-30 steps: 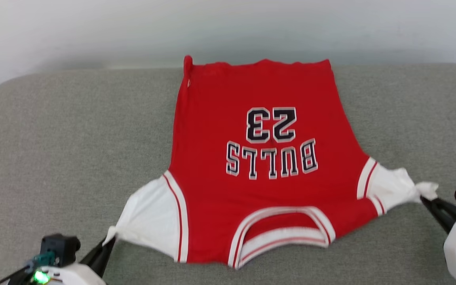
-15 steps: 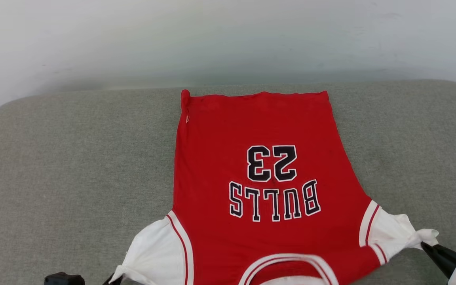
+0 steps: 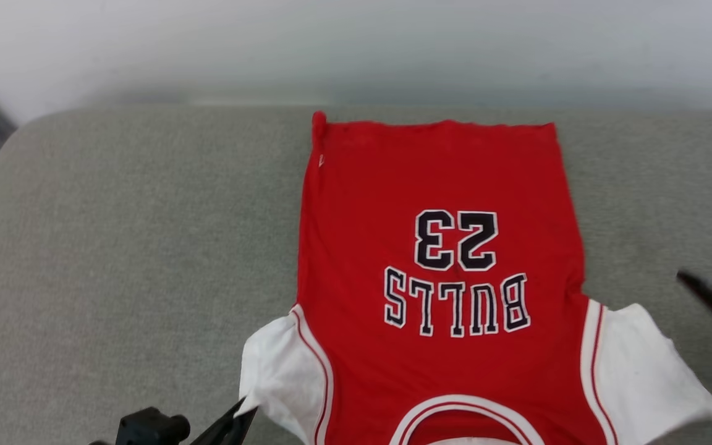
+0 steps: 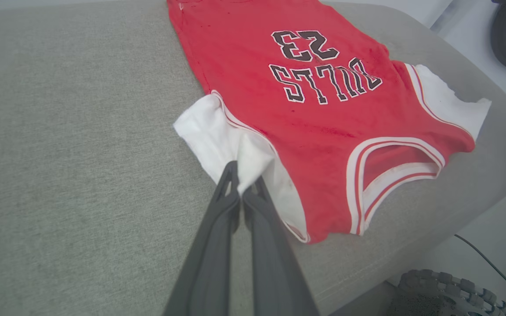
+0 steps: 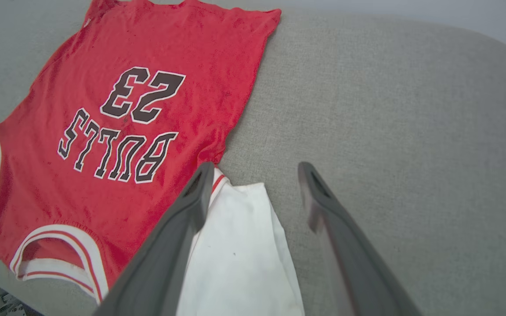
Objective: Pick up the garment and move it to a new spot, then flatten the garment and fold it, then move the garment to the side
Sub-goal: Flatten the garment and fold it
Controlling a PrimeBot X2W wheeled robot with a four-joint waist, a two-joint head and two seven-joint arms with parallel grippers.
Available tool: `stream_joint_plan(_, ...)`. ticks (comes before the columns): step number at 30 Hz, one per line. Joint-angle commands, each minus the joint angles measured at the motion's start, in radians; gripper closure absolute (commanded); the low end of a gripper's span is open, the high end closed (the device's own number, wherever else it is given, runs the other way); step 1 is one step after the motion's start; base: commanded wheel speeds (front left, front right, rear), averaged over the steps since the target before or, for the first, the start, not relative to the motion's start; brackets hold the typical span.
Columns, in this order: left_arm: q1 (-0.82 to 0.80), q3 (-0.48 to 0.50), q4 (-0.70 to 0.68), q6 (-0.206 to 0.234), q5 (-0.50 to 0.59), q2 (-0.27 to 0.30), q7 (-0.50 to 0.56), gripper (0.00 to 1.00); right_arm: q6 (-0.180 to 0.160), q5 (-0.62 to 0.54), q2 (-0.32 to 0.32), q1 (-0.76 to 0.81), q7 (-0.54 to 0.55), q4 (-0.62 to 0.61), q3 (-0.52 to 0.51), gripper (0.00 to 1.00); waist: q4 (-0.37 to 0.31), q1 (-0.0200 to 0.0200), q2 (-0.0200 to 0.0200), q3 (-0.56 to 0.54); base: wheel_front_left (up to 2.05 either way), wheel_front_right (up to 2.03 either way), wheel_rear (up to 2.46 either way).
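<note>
The garment, a red jersey with white sleeves and an upside-down "BULLS 23" print, lies spread on the grey padded surface, collar toward me. In the left wrist view my left gripper is shut on the garment's white left sleeve, pinching a fold of it. The same left gripper sits at the sleeve's edge in the head view. My right gripper hangs open, apart from the cloth. Along its fingers, the right gripper stands open above the flat right sleeve, holding nothing.
A pale wall runs behind the padded surface. The surface's near edge drops off just past the collar, with floor, a black cable and a dark ridged wheel below. Bare grey padding lies left and right of the jersey.
My right gripper has opened and let go of the right sleeve, which now lies flat, and it has drawn away. The left stays shut on its sleeve. The head camera has shifted.
</note>
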Motion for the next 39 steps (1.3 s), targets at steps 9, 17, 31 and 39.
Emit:
stream_joint_plan(9,-0.132,-0.045,-0.115,-0.041,0.067,-0.038,0.033,1.0,0.0,-0.251,0.145,-0.459,0.434,0.126,-0.168,0.0,0.197,0.0,-0.0001,0.249,0.0,0.0,0.0)
stream_joint_plan(17,-0.228,-0.094,-0.129,-0.089,0.099,-0.111,0.047,1.0,0.0,-0.461,0.123,-0.713,0.612,0.248,-0.229,0.0,0.338,0.0,-0.0001,0.379,0.0,0.0,0.0)
stream_joint_plan(31,-0.294,-0.121,-0.068,-0.145,0.1,-0.187,0.002,1.0,0.0,-0.615,0.079,-0.841,0.642,0.357,-0.286,0.0,0.444,0.0,-0.0001,0.489,0.0,0.0,0.0)
stream_joint_plan(39,-0.325,-0.121,-0.036,-0.163,0.112,-0.191,-0.023,1.0,0.0,-0.626,0.101,-0.728,0.702,0.383,-0.294,1.0,0.456,0.0,-0.0001,0.513,0.0,0.0,0.0)
